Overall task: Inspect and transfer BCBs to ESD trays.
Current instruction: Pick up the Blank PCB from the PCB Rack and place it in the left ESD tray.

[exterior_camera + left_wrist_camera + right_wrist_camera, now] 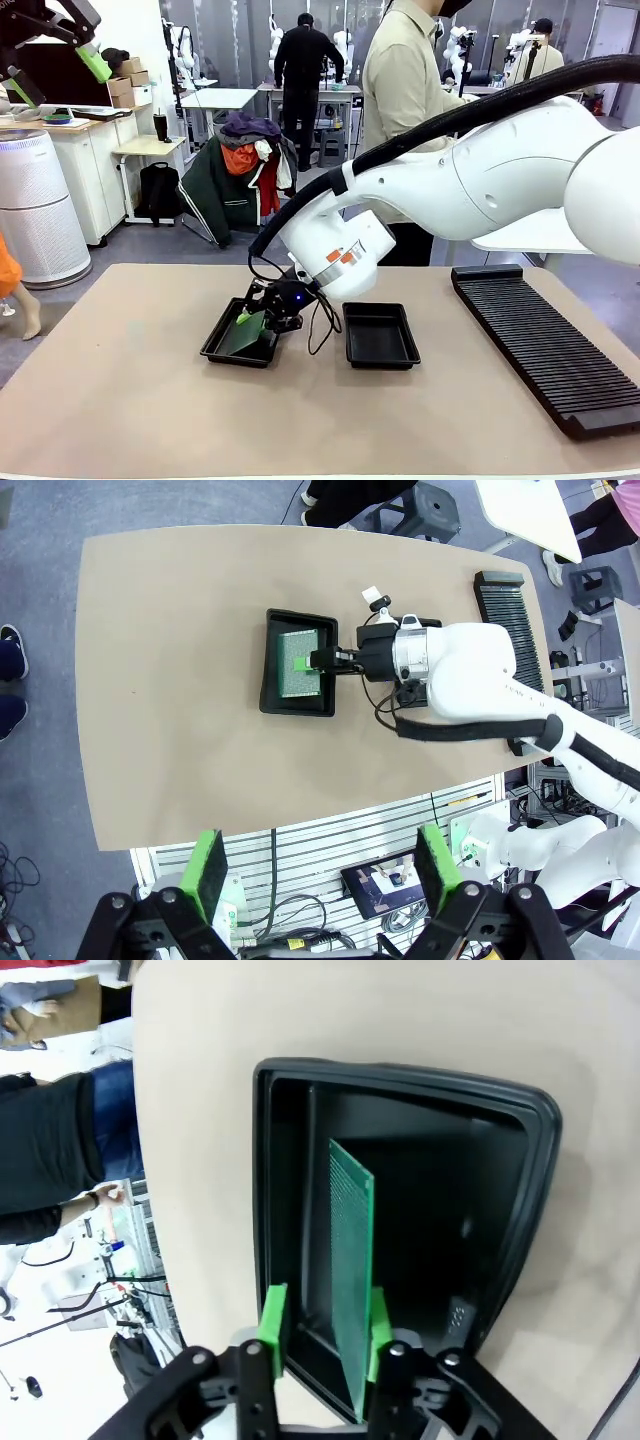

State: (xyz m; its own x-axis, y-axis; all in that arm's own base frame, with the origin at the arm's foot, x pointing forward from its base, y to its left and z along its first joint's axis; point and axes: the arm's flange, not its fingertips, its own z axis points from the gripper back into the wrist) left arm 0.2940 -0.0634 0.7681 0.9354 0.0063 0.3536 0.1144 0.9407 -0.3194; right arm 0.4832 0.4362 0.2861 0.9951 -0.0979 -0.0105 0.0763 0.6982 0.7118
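A green BCB (246, 331) leans on edge inside the left ESD tray (216, 346), tilted rather than flat. My right gripper (252, 318) reaches down into that tray. In the right wrist view the BCB (352, 1250) stands between the fingers of the right gripper (323, 1332). One pad sits clearly off the board and the other is close beside it, so the jaws are open around it. From above, the BCB (300, 665) lies within the tray (272, 685). A second ESD tray (380, 336) sits empty to the right. My left gripper (318, 872) hangs open high over the table.
A long black ribbed rack (545, 345) runs along the table's right side. A person (400, 90) stands at the far edge behind my right arm. The bare tan table (130, 400) spreads wide to the left and front of the trays.
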